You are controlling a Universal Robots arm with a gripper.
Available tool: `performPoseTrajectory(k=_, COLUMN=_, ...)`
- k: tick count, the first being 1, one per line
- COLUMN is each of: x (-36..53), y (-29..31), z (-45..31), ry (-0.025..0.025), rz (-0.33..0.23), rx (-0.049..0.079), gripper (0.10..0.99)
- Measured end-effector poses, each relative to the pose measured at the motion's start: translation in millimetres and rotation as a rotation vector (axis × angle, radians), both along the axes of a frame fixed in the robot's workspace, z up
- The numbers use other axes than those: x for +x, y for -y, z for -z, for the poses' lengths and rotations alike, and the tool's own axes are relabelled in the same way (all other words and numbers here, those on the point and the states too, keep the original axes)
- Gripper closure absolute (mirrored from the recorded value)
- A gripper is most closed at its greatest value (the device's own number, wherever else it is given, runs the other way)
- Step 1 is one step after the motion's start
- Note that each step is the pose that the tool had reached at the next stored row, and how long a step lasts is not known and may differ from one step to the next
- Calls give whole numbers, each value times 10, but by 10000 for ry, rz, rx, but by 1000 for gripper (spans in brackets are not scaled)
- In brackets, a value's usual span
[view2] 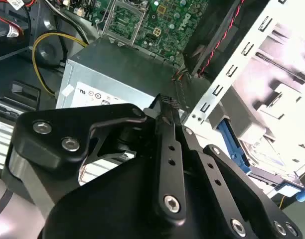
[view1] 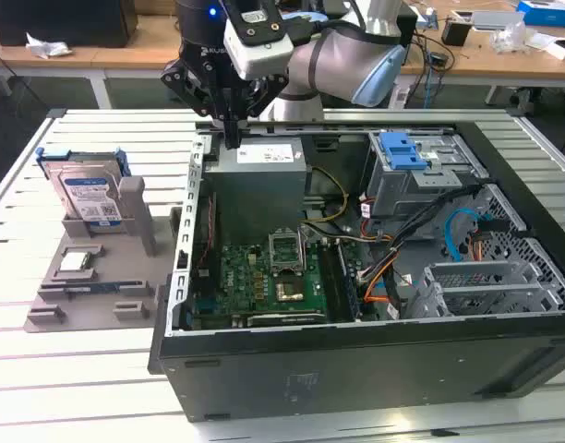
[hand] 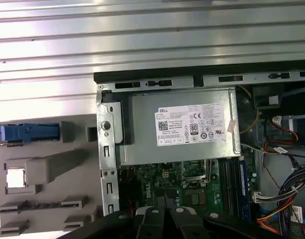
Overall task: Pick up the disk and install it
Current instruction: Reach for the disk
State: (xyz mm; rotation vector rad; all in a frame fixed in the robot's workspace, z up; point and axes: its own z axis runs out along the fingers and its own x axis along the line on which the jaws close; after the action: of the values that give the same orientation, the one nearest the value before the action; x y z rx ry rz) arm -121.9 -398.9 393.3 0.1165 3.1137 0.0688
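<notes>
Exterior view: jaws together, empty, above a corner of the power supply (view1: 260,189); disk (view1: 87,196) leans in the grey holder (view1: 139,217) on the worktop (view1: 42,360), well apart; a clean pick likely wants them parted, squared across its blue carrier (view1: 79,159).

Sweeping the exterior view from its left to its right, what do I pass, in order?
disk → gripper → blue latch plate → silver drive cage. The power supply is left out because it overlaps the gripper.
</notes>
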Motion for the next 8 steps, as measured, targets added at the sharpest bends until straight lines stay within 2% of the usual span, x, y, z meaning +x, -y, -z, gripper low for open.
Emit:
performPoseTrajectory(k=1, x=-29, y=0, z=0, ry=0, rz=1, rx=0, gripper=980)
performPoseTrajectory(k=2, x=-99, y=0, z=0, ry=0, rz=1, rx=-1, gripper=980)
performPoseTrajectory(k=8, x=-268, y=0, z=0, ry=1, rz=1, rx=0, gripper=980)
